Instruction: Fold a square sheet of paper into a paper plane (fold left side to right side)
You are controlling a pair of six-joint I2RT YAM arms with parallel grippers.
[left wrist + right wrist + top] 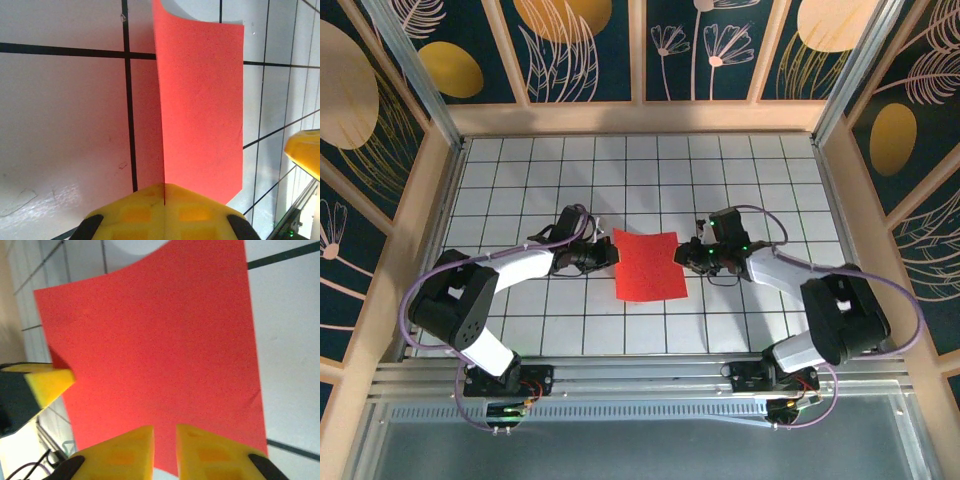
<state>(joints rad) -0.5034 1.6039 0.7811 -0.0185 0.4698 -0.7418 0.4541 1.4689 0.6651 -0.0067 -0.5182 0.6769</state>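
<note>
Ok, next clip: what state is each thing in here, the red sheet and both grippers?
square sheet of paper: not yet folded, no crease to be seen, left edge raised, far edge bowed.
left gripper: jaws shut on the sheet's left edge.
right gripper: jaws a narrow gap apart at the sheet's right edge, no clamp on it visible.

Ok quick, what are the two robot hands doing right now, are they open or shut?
Left gripper: shut, pinching the edge of the square sheet of paper.
Right gripper: open a little, just a narrow gap, at the sheet's other edge.
</note>
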